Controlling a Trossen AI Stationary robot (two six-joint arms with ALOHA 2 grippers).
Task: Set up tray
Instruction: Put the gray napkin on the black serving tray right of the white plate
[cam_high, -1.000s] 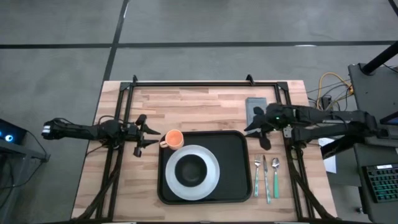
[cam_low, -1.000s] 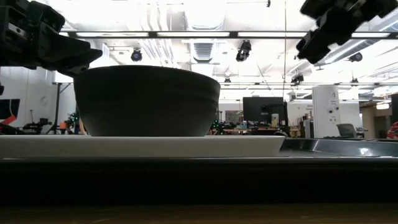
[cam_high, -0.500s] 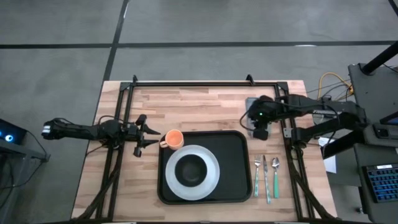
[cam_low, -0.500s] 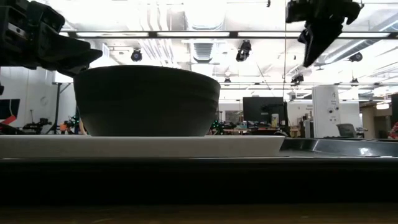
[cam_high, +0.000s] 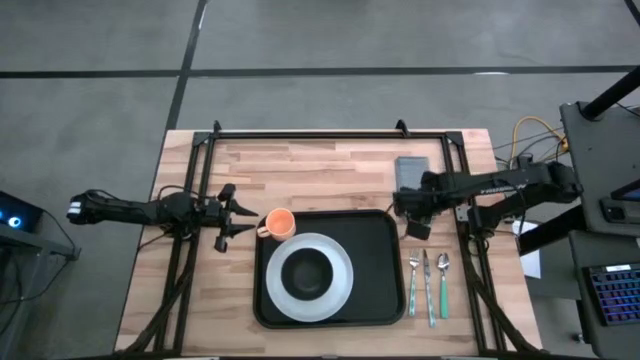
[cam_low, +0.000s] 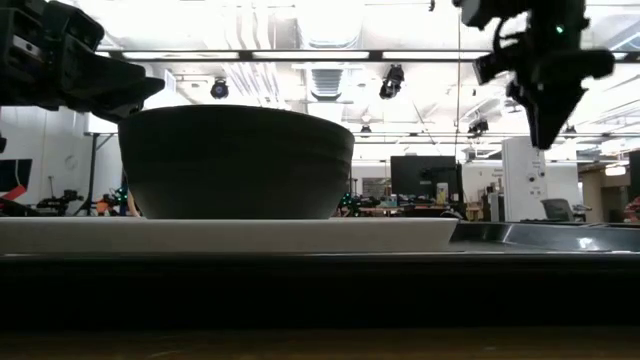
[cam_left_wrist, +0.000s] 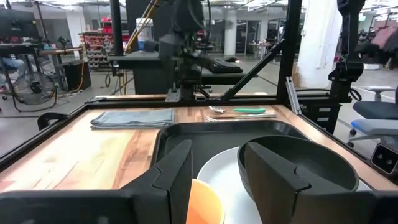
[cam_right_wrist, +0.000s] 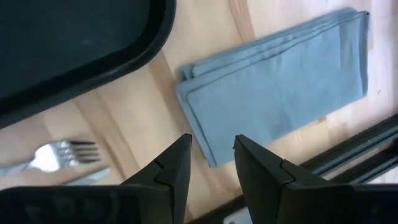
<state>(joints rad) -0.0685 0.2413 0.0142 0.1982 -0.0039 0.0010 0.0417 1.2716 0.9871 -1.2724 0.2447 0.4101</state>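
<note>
Partly set, judging by the layout: large black rectangular tray with rounded corners and raised rim (cam_high: 327, 268) lying at the near middle of the light wooden table (cam_high: 300, 170), already carrying a round white plate (cam_high: 316, 276) with a dark bowl (cam_high: 307, 271) on it. Small orange cup on the tray too, in its far left corner. Still off the tray: folded grey-blue cloth napkin (cam_high: 411, 172) beyond its far right corner, and fork, knife and green-handled spoon (cam_high: 428, 283) in a row on the table just right of it. Left end effector (cam_high: 228, 217) just left of the cup, fingers partly apart, apparently gripping nothing. Right end effector (cam_right_wrist: 211, 163) hovering near the napkin's near edge, fingers narrowly parted and empty. Likely left: napkin, cutlery.
</note>
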